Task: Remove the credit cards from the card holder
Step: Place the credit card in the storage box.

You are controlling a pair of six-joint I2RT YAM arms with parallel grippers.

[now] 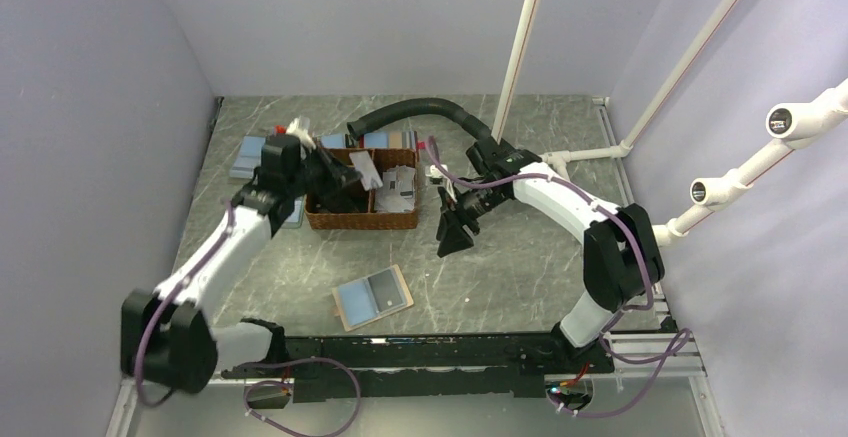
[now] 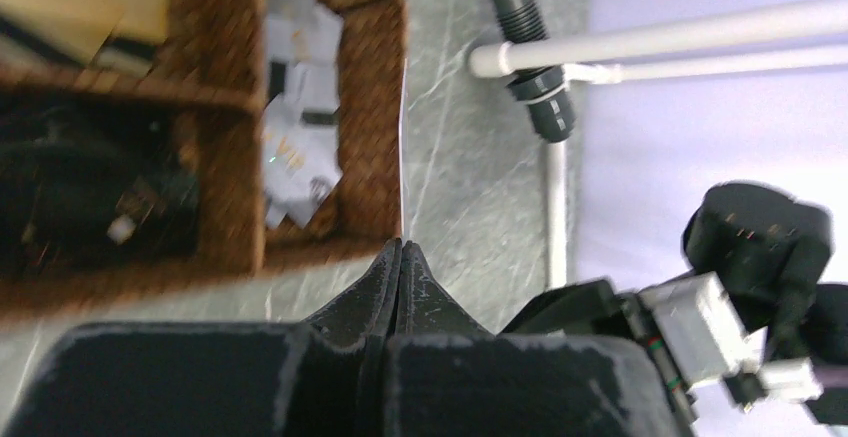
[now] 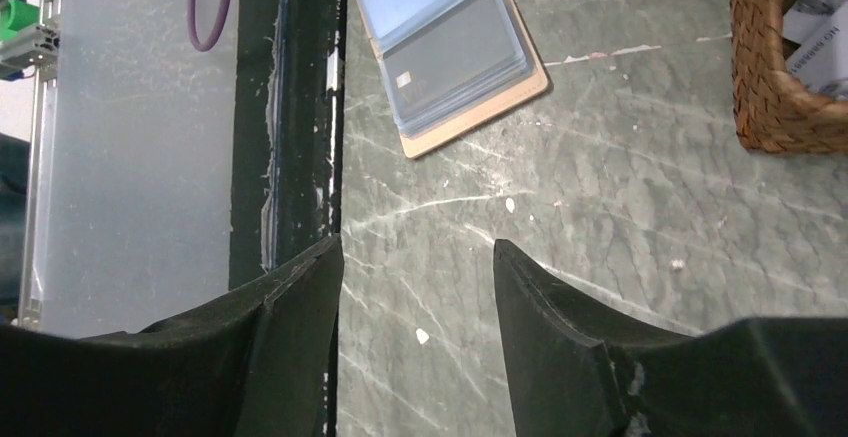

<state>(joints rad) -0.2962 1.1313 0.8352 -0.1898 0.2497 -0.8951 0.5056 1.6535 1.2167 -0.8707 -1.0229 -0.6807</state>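
Observation:
The card holder (image 1: 372, 297) lies open and flat on the table near the front, tan-rimmed, with a light blue face and a grey face. In the right wrist view the card holder (image 3: 450, 47) shows no dark card behind its clear pockets. My left gripper (image 1: 348, 177) hovers over the woven basket (image 1: 365, 219), shut on a thin pale credit card (image 2: 403, 137) seen edge-on above its tips (image 2: 401, 247). My right gripper (image 1: 455, 232) hangs open over bare table right of the basket, nothing between its fingers (image 3: 418, 257).
The basket's right compartment holds several white cards (image 2: 300, 107). Flat blue rectangles (image 1: 250, 157) lie behind the basket. A black corrugated hose (image 1: 420, 112) and white pipes (image 1: 520, 47) run at the back right. A black rail (image 1: 440, 352) lines the near edge.

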